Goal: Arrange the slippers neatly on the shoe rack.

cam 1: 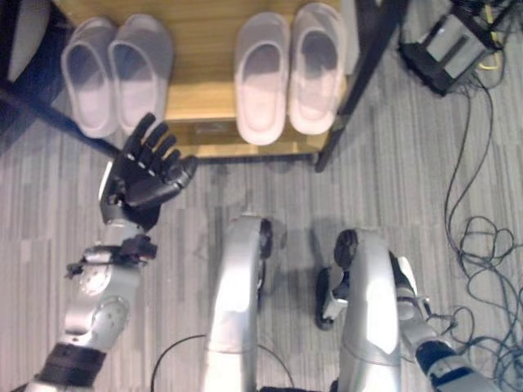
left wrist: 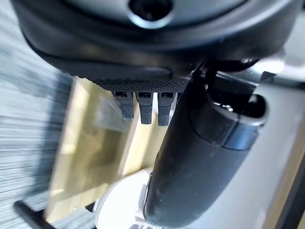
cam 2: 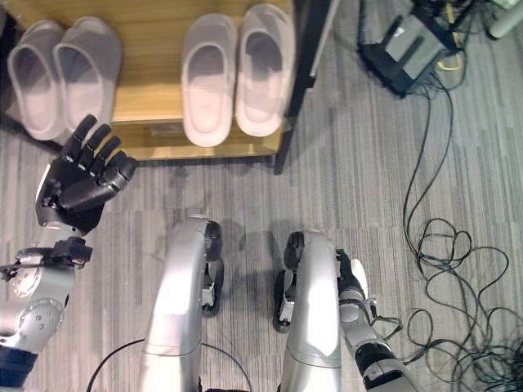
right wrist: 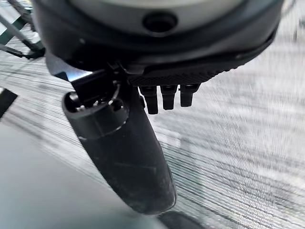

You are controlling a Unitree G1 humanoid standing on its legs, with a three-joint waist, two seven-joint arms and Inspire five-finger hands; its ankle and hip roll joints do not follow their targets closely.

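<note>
Two pairs of pale slippers stand side by side on the wooden shoe rack [cam 1: 204, 33], toes pointing away from me. One pair [cam 1: 114, 73] sits at the shelf's left and the other pair [cam 1: 290, 73] at its right. My left hand [cam 1: 147, 175] is raised in front of the rack's front edge, just below the left pair, open with its fingers spread and nothing in it. In the left wrist view its thumb [left wrist: 200, 162] stands over the shelf and a slipper [left wrist: 121, 202]. My right hand [cam 2: 353, 282] hangs low over the floor, open and empty, as its thumb [right wrist: 119, 143] shows.
A black frame leg [cam 1: 359, 73] of the rack slants down at the shelf's right end, and another black bar [cam 1: 57, 118] crosses at the left. A dark box [cam 1: 445, 49] with cables sits at the far right. Loose cables [cam 1: 482, 237] lie on the grey striped floor.
</note>
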